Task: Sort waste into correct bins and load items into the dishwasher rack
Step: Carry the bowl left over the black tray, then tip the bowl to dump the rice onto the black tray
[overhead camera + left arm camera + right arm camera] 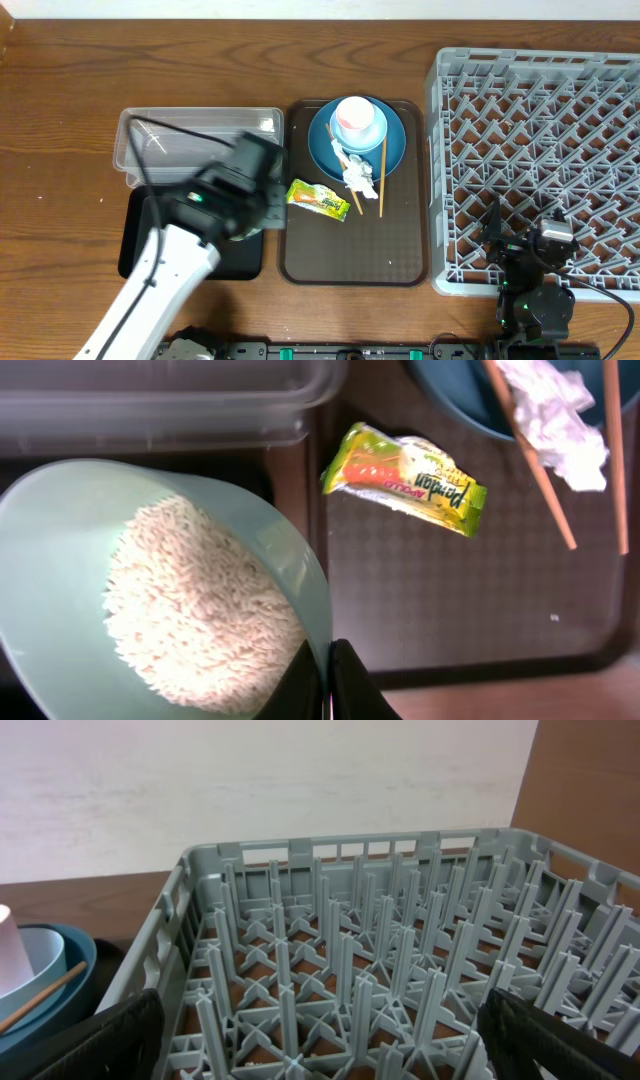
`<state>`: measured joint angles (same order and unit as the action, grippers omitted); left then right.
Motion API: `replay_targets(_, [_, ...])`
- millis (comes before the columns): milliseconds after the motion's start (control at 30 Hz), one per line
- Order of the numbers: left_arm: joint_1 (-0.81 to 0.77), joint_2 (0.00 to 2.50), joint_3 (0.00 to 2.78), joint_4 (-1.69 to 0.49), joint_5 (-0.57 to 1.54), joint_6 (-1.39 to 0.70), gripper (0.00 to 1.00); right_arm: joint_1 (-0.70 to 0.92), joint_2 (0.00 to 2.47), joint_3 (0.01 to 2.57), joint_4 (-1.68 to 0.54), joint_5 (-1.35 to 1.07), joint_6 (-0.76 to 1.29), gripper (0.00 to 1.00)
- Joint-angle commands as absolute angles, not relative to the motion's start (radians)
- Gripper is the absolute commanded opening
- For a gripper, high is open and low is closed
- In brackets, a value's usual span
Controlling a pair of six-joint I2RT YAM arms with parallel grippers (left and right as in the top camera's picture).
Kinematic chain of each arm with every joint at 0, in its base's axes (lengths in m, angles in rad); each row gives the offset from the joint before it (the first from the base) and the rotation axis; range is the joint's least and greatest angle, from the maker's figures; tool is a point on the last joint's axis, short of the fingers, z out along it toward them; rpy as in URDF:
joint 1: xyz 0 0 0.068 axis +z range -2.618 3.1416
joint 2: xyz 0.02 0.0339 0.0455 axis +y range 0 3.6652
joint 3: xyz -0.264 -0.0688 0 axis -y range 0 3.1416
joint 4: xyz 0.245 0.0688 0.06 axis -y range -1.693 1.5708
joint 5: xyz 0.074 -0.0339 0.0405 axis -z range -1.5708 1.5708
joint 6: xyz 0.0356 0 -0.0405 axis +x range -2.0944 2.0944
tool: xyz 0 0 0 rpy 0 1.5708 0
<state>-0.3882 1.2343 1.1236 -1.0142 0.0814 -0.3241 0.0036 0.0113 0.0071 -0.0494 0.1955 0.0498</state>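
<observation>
Left fingers (297,688) clamp rice-filled mint bowl (60,530), seemingly over black tray (132,250); right fingers (95,1038) wide.

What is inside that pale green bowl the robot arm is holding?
A heap of white rice-like grains lies in the pale green bowl, whose rim the left gripper pinches. The grains cover the bowl's bottom, so anything beneath them is hidden.

I am seeing the rack (540,120) sitting at the right of the bench (60,60), with the serving tray (350,250) lying left of it. On that tray's far end the plate-bowl (395,150) is carrying a cup (357,118), tissue (357,178) and chopsticks (381,180). The wrapper (318,198) is lying near-left of it. Further left, the tub (130,150) is sitting behind the black tray (135,250).
</observation>
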Motion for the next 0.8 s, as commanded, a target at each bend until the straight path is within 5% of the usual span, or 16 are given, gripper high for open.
replay_targets(0, [-0.216, 1.235, 1.120, -1.044, 0.373, -0.165, 0.06, 0.003, 0.009, 0.005, -0.053, 0.199, 0.067, 0.99])
replay_targets(333, [0.253, 1.237, 1.114, -1.185, 0.969, 0.173, 0.06, 0.003, 0.009, 0.005, -0.053, 0.199, 0.067, 0.99])
replay_targets(767, [0.646, 1.264, 0.867, -1.110, 1.259, 0.210, 0.06, 0.003, 0.009, 0.005, -0.053, 0.199, 0.066, 0.99])
